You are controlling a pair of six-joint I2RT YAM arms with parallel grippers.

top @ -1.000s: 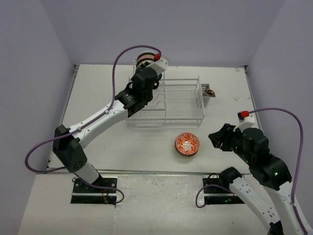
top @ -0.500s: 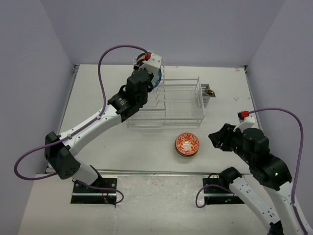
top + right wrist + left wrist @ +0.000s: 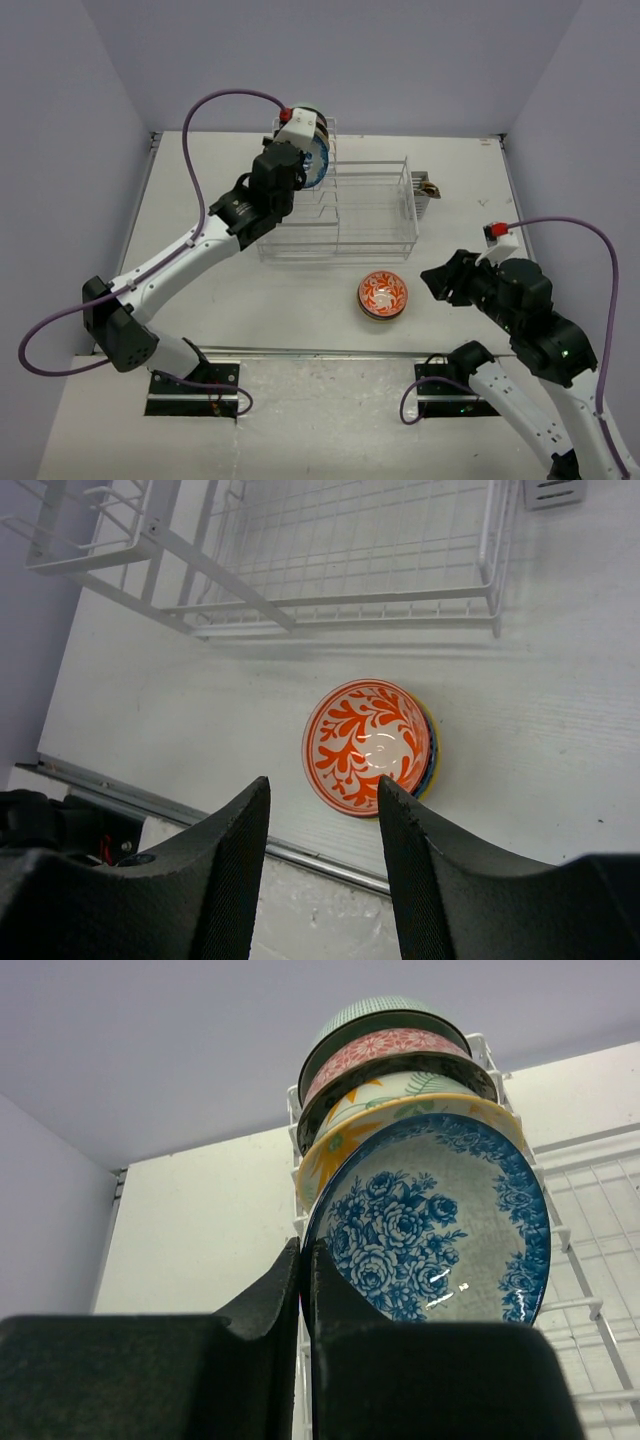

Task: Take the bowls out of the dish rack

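At the dish rack (image 3: 375, 243), the left end effector (image 3: 306, 1251) pinches the blue floral bowl (image 3: 430, 1230) by its rim.

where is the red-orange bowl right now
In the top view the red-orange bowl sits right of centre, just in front of the dish rack, with the right gripper to its right.

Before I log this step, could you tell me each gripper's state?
Left gripper: closed on the blue floral bowl rim.
Right gripper: open, empty.
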